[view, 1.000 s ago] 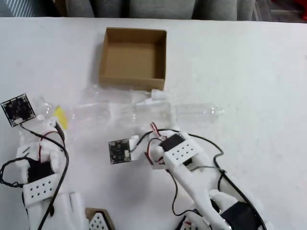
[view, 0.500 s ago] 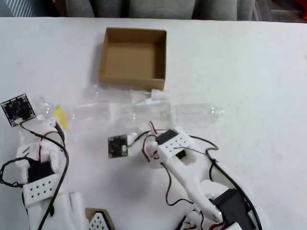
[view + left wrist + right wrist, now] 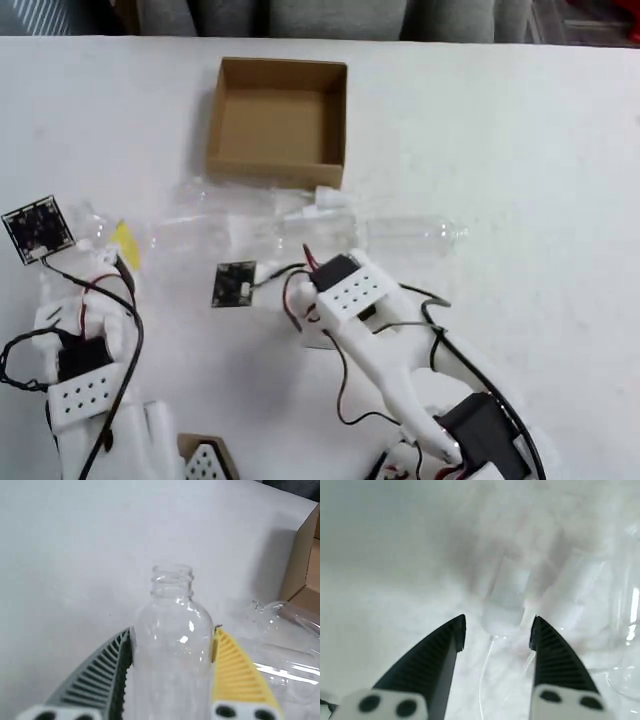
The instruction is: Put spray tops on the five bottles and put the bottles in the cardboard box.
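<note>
My left gripper [image 3: 172, 637] is shut on a clear bottle [image 3: 171, 615] with an open, capless neck, its grey and yellow fingers [image 3: 235, 672] pressed on either side. In the high view that bottle [image 3: 92, 226] lies at the left end of a row of clear bottles [image 3: 400, 238] below the cardboard box [image 3: 280, 160]. A white spray top [image 3: 328, 199] rests among them near the box's front wall. My right gripper [image 3: 497, 627] is open, with a blurred white spray top [image 3: 504, 605] just beyond its black fingertips and a thin tube trailing back between them.
The right arm [image 3: 350, 295] reaches up from the lower right to the middle of the bottle row. More clear bottles [image 3: 290, 645] lie beside the held one, and the box's corner [image 3: 306, 565] stands behind them. White table lies open to the right.
The right arm has moved forward and left toward the bottle row, its camera board shifting up and left. The left arm and its bottle have stayed still.
</note>
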